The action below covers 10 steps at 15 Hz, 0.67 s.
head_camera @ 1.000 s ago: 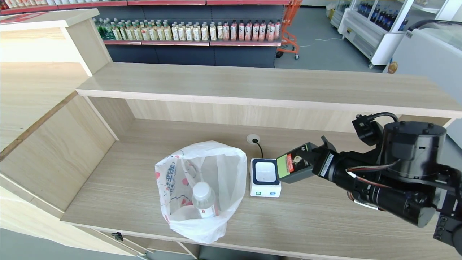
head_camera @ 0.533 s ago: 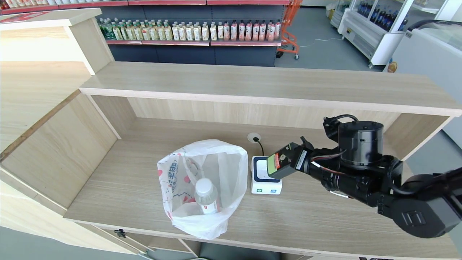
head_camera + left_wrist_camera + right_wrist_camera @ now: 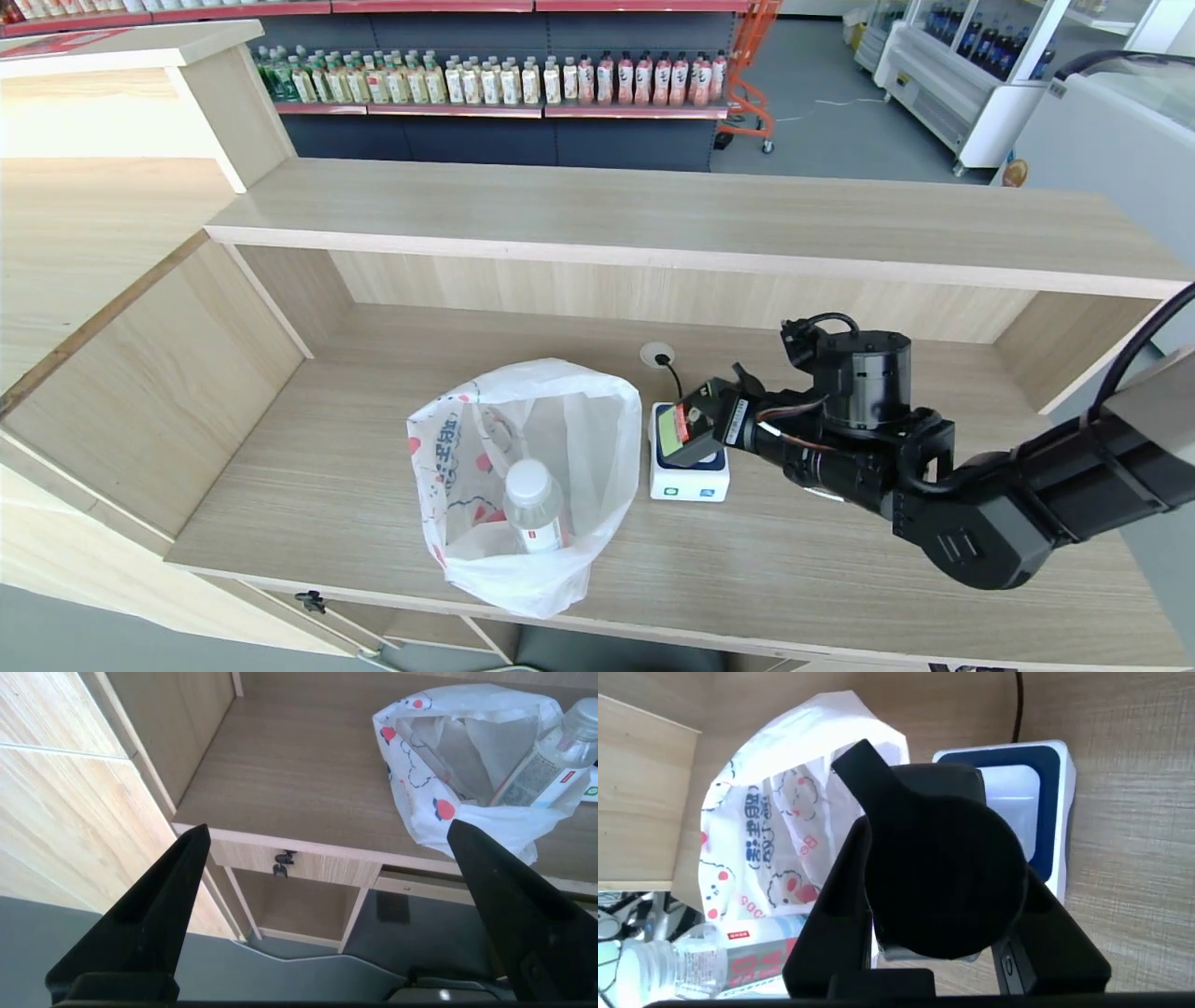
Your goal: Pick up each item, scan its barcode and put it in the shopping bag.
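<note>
Clamps box (image 3: 674, 430) in right gripper (image 3: 709, 426) over scanner (image 3: 689, 483), seemingly mid-scan, bottle (image 3: 534, 510) lying in bag (image 3: 569, 420), left gripper (image 3: 322, 859) spread empty, with box's bagging left.

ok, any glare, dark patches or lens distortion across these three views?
Head view: the counter edges bow, wide-angle distortion; the wood panel at far left is washed out by light. Right wrist view: right gripper and box are a near-black mass before the scanner, no detail. Left wrist view: left gripper is a black silhouette, the bag evenly lit, no glare.
</note>
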### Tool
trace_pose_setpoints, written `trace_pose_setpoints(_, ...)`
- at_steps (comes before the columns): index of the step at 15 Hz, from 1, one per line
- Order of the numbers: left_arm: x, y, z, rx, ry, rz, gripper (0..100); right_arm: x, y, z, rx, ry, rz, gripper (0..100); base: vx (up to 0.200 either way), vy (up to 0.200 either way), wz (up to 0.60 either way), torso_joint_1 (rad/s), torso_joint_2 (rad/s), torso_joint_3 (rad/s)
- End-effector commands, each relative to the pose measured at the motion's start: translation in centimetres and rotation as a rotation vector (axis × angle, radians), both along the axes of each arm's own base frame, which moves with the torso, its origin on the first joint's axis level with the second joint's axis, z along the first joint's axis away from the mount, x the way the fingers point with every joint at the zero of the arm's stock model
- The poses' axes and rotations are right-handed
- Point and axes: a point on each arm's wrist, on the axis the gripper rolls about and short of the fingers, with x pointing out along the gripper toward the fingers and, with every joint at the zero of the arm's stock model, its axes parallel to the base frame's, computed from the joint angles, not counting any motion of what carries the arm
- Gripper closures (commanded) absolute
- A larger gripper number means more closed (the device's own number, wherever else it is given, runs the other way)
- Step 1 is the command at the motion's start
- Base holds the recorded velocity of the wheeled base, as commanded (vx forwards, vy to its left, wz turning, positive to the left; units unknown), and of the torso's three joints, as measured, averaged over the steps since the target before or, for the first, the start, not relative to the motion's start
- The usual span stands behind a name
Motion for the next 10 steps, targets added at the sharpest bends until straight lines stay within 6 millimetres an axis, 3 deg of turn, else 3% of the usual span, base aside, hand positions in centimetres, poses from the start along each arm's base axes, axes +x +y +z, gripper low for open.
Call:
trace_pose_setpoints(1,0.0,0.0,0.0,0.000,-0.002,0.001,0,0.9,0.0,-1.1,-0.017,0.005,-0.006,100,0.000,0.000,0.00,0.000,0.00,0.000)
trace_pose_setpoints(10,0.0,0.0,0.0,0.000,0.000,0.001,0,2.7,1.0,-2.2,0.000,-0.015,0.025,100,0.000,0.000,0.00,0.000,0.00,0.000)
